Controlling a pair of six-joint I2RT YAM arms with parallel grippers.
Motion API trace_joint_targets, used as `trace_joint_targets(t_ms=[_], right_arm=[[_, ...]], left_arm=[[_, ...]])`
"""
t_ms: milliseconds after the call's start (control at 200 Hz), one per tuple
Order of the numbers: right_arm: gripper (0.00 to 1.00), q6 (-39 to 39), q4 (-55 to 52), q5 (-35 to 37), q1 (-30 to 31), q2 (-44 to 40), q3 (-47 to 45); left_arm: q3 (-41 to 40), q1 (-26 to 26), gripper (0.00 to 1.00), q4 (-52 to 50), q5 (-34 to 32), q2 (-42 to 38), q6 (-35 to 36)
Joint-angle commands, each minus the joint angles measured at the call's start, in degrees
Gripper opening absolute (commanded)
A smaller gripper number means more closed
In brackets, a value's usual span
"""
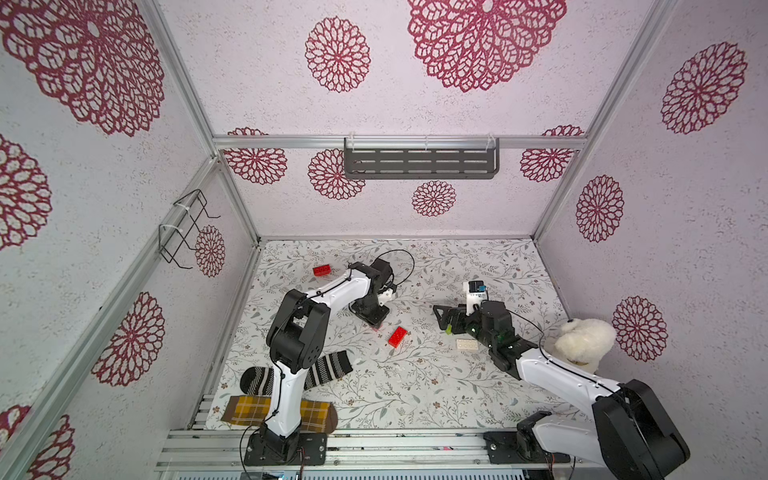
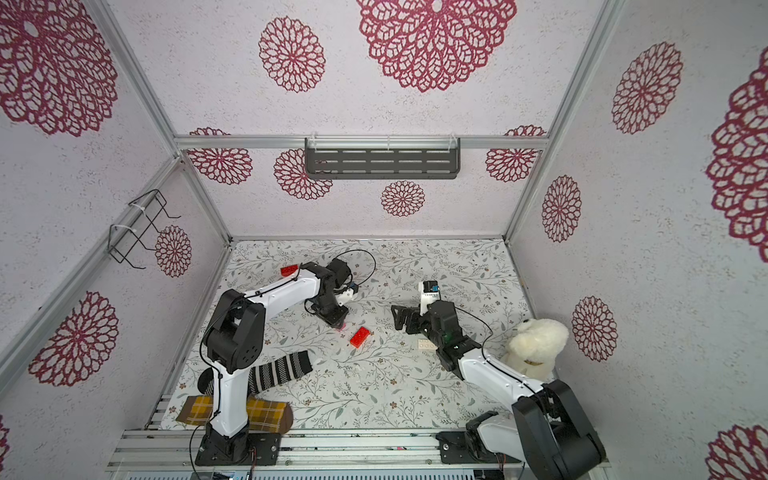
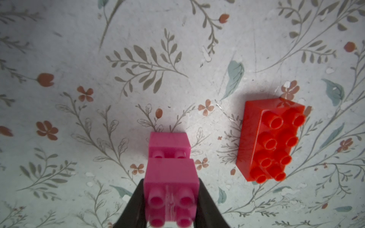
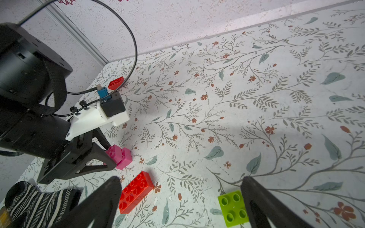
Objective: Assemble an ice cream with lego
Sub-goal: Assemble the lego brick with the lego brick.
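White with a print of leaves and flowers, the table [image 1: 415, 395] carried nearly all of the ice cream as loose pieces, so I judged the build barely begun. One red oblong studded plastic brick [image 1: 322, 271] lay far left, a second red oblong brick [image 1: 397, 336] near the middle, and a white oblong brick [image 1: 467, 345] close by my right arm; none was stacked.

My left gripper [image 3: 170, 180] pinched a pink square brick [image 3: 170, 197] by its sides, low against a second pink square brick [image 3: 168, 145] that sat on the table. Whether the two were pressed home I could not tell. My right gripper [image 4: 180, 180] stood spread wide and held nothing, with a lime-green square brick [image 4: 233, 207] just beside one finger.

Left to do, as I judged it: the stem, then red, white, red.

Neither the dark slotted metal shelf [image 1: 421, 160] on the far wall nor the black wire basket [image 1: 185, 226] on the left wall showed anything inside.
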Motion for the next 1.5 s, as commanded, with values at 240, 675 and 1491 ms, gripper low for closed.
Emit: trace_joint_targets(t_ms=[240, 675, 1491], right_arm=[[0.99, 0.10, 0.62, -0.70, 0.10, -0.01, 2.38], [0.99, 0.12, 0.69, -0.85, 0.11, 0.23, 2.45], [0.99, 0.14, 0.76, -1.71, 0.07, 0.61, 2.62]], left_arm=[[-1.64, -0.66, 0.00, -1.76, -3.89, 4.26, 0.45], [4.56, -0.06, 0.00, -4.85, -1.81, 8.56, 1.42], [11.51, -0.37, 0.00, -7.75, -3.18, 8.92, 2.21]])
